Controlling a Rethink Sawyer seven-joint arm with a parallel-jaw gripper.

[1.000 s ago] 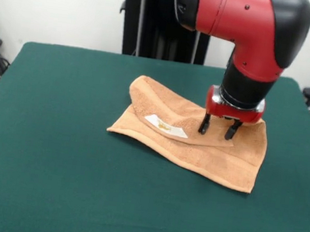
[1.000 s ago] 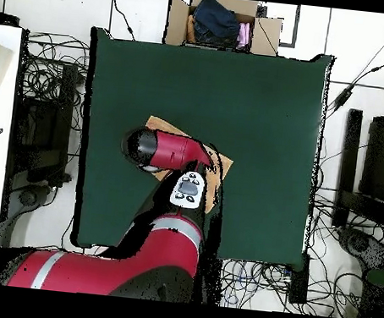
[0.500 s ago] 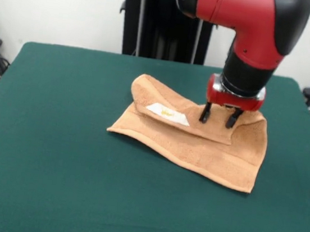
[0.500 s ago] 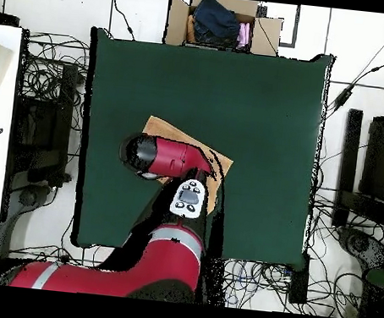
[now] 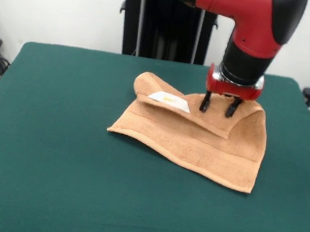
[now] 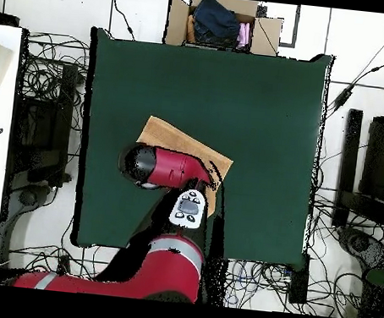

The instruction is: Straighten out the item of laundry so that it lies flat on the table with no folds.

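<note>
The item of laundry [image 5: 196, 146], a peach-orange towel, lies on the green table [image 5: 56, 138] right of centre. Its far part is folded over toward the front as a flap, with the white label [image 5: 169, 100] on top. My gripper [image 5: 218, 108] stands on the flap's right end, its dark fingers [image 5: 205, 102] sunk into the cloth and holding it lifted off the lower layer. In the overhead view the red arm [image 6: 165, 167] covers the gripper and part of the towel [image 6: 176, 139].
A cardboard box [image 6: 222, 23] with clothes stands beyond the table's edge [image 6: 261, 97], opposite the robot. Cables and equipment lie on the floor around the table. Green cloth shows on all sides of the towel.
My gripper has risen and moved toward the table's far side, taking the flap with it. More of the towel's lower layer now shows, and the label has shifted back.
</note>
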